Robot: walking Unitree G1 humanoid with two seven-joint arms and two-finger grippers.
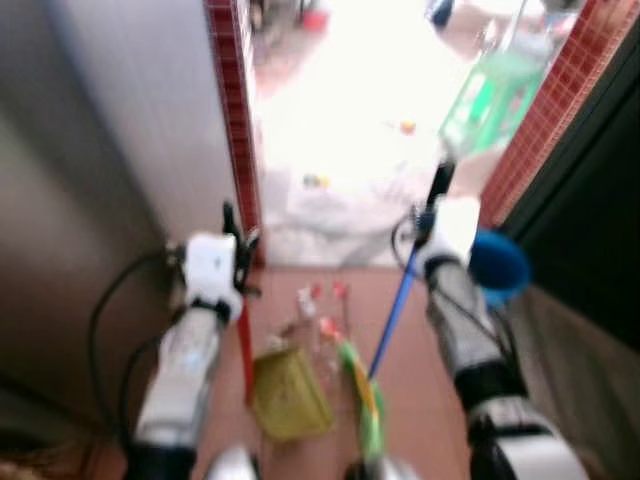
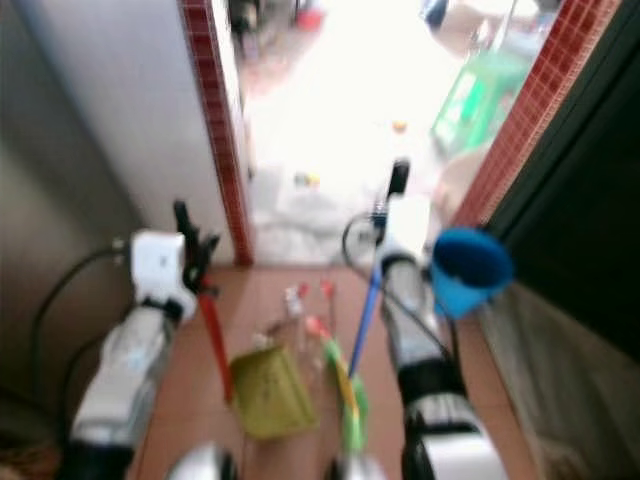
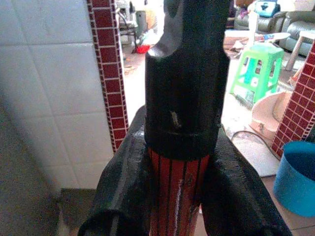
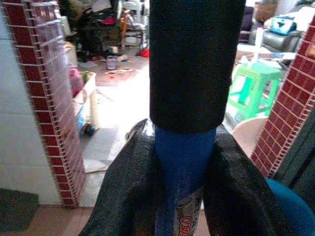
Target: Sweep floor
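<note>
Both tools in hand, debris right ahead, so the step looks like pushing litter into the pan. Left gripper (image 1: 240, 245) is clamped on the red dustpan handle (image 3: 178, 196), fingers (image 3: 129, 187) pressed on either side of it just below its black end cap; right gripper (image 1: 428, 215) is clamped the same way on the blue broom handle (image 4: 183, 172) just under its black grip sleeve. The yellow dustpan (image 1: 288, 395) sits on the terracotta floor (image 1: 420, 350) between the two arms, its red handle rising nearly upright with a slight lean toward the left gripper. The broom's long axis runs diagonal: top end at the right gripper, shaft slanting down and toward the robot's left to the green-yellow broom head (image 1: 362, 395), which lies just beside the pan on its right edge. Small litter bits (image 1: 320, 305), red and white, lie on the floor just beyond the pan and broom head. To do it well, I'd judge: keep the pan lip flat on the floor facing the litter, reach the broom head past the bits and draw them toward the pan in short strokes, and keep the pan steady. A blue bucket (image 1: 498, 265) sits near the right arm; watch the elbow. Head views are blurry, so the pan mouth's direction is unclear.
</note>
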